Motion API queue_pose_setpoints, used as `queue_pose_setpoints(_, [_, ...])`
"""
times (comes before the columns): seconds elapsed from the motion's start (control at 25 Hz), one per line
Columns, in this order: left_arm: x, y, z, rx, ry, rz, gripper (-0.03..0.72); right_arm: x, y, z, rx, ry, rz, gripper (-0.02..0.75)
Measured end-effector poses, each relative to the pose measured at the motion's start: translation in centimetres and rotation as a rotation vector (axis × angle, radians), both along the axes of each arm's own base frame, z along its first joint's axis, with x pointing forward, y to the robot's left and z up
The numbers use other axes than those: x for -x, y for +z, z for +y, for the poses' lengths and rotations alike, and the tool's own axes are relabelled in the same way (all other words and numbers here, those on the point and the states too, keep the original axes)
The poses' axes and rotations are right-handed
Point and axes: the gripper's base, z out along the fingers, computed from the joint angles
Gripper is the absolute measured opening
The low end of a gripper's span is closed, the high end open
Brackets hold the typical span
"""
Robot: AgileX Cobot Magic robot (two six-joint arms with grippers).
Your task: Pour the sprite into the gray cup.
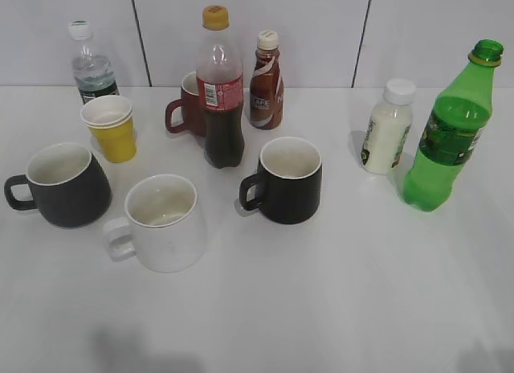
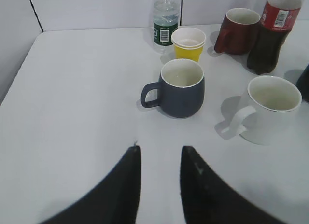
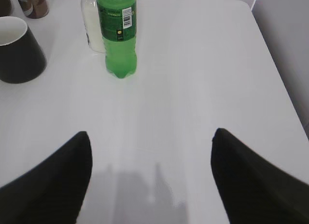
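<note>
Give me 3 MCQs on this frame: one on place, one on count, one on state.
1. What stands right beside the tall translucent green plastic soda bottle?
A. a yellow paper cup
B. a small white plastic bottle
C. a white mug

2. How many handled mugs are on the white table?
A. two
B. three
C. four

3. What is the green bottle's state?
A. upright, uncapped
B. upright, capped
C. lying down

Answers:
1 B: the small white plastic bottle stands just left of it in the exterior view.
2 C: the dark charcoal-gray ceramic mug, the white ceramic mug, the black straight-sided mug and the brown-red mug.
3 B: it stands on its base with its green cap on; the right gripper has wide-open jaws well short of it.
</note>
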Motion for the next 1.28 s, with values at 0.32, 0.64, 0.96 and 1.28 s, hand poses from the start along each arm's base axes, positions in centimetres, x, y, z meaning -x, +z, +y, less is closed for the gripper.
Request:
queue_pose_setpoints(0.32, [0.00, 0.00, 0.00, 0.000, 0.000, 0.000, 0.220, 0.00, 0.00, 0.00, 0.000, 0.000, 0.000, 0.573])
queue_pose_setpoints(0.64, [0.00, 0.00, 0.00, 0.000, 0.000, 0.000, 0.220, 0.00, 0.00, -0.04, 0.004, -0.003, 0.000, 0.573])
queue_pose_setpoints(0.96, [0.00, 0.00, 0.00, 0.000, 0.000, 0.000, 0.220, 0.00, 0.00, -0.04, 0.004, -0.003, 0.000, 0.573])
queue_pose_setpoints(1.28, [0.00, 0.00, 0.00, 0.000, 0.000, 0.000, 0.221, 0.00, 0.00, -0.04, 0.004, -0.003, 0.000, 0.573])
